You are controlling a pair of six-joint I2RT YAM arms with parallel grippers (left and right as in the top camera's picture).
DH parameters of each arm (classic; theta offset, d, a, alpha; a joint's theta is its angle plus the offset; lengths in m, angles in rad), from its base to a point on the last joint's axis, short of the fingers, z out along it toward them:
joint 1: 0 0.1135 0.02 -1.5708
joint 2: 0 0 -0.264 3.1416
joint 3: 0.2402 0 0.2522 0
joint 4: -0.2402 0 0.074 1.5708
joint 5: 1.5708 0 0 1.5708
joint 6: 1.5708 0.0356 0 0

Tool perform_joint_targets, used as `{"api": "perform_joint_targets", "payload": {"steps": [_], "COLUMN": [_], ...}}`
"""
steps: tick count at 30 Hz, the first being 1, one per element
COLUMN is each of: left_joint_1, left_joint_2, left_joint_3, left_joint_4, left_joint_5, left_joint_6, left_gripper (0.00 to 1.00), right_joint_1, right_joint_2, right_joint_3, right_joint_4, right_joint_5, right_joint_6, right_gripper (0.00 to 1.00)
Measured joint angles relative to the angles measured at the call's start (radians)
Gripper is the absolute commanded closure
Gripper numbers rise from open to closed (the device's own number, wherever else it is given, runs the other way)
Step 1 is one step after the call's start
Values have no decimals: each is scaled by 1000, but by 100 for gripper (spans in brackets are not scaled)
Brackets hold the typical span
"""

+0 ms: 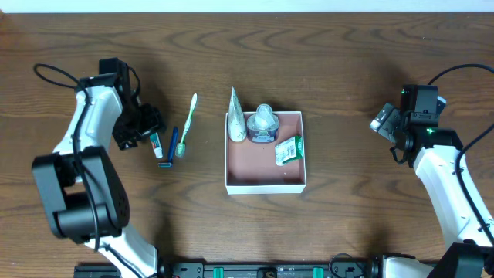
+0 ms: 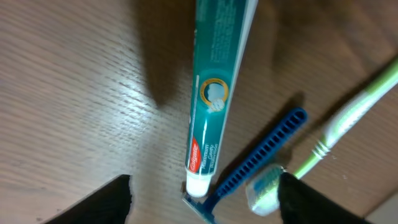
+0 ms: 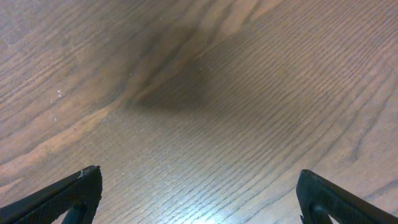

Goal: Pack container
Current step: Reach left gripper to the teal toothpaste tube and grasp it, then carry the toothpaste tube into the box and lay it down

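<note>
**Observer:** Where's the box?

**Me:** Shallow square container (image 1: pixel 255 166), thin white walls, pinkish-brown floor, centre of the overhead frame on the dark wood-grain desk (image 1: pixel 347 46). Its upper half holds a white crimped tube (image 1: pixel 236 116), a rounded grey jar (image 1: pixel 262 123) and a green packet (image 1: pixel 289 150). The lower floor is bare.

**Observer:** End effectors?

**Me:** Left end effector (image 2: pixel 205 208) is spread wide and holds nothing. Its fingers straddle the white cap end of a glossy teal toothpaste tube (image 2: pixel 211 87). The tube's long axis runs up the wrist frame, square across my closing line, which I judge good for a pinch. A ridged blue plastic razor (image 2: pixel 261 155) lies just beside the cap, with a green-and-white toothbrush (image 2: pixel 348 118) beyond it. Overhead, the container lies to their right. Right end effector (image 3: pixel 199 205) is also wide and empty, over bare desk at far right. The left is nearer.
</note>
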Motion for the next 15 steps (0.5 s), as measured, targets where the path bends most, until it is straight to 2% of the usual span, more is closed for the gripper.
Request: {"api": "perform_joint_targets", "payload": {"steps": [7,15], "left_joint_1": [0,0], "left_joint_2": [85,136], "left_joint_3": [0,4], "left_joint_4": [16,26], "left_joint_5": [0,-4], "left_joint_6": [-1,-10], "left_gripper": [33,60], "right_joint_1": [0,0], "right_joint_2": [0,0], "right_joint_3": [0,0], "right_joint_4": [0,0], "right_joint_5": [0,0], "right_joint_6": [0,0], "right_gripper": [1,1]}}
